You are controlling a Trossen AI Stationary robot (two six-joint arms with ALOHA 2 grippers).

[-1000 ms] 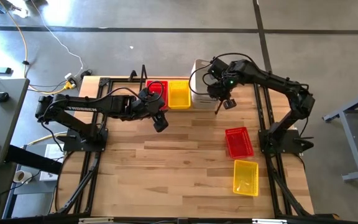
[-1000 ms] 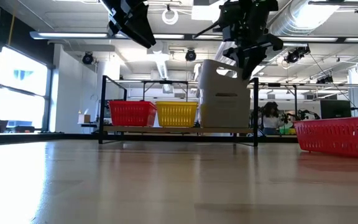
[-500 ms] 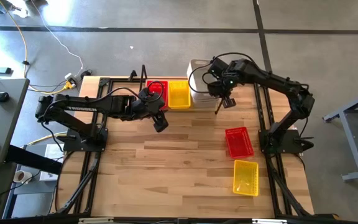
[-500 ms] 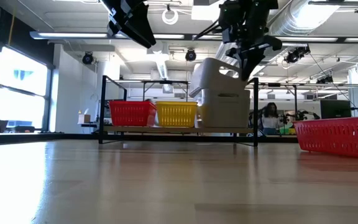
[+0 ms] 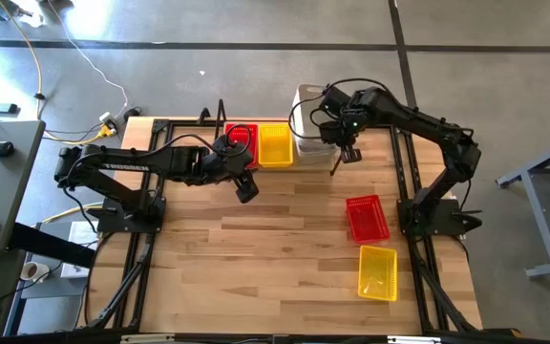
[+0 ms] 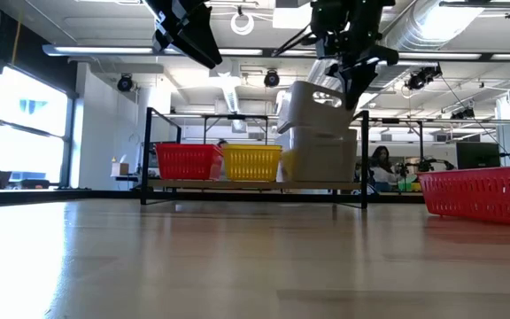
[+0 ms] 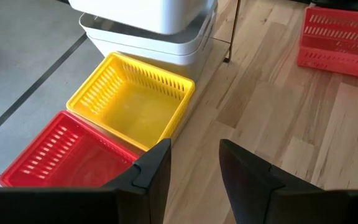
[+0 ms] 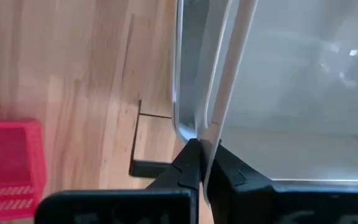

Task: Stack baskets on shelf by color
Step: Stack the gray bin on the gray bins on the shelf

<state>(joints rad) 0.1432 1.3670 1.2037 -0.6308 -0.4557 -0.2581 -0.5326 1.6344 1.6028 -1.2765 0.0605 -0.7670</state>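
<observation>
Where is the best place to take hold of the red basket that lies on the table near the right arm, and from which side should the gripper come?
Grip the flared rim of one long wall of the red basket, coming from straight above. It sits upright with its opening facing up, so one finger probably fits inside and one outside. The yellow basket lies apart from it, leaving room. The right gripper pinches a white basket that way.

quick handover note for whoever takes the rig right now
Right gripper: shut on the rim of a grey-white plastic basket, held tilted over the grey-white stack at the black wire shelf's right end.
Left gripper: open, empty, hovering before the shelf.
Done: red mesh basket and yellow mesh basket on shelf.
Left: seat the grey-white one; shelve the loose red basket and loose yellow basket from the table.
</observation>
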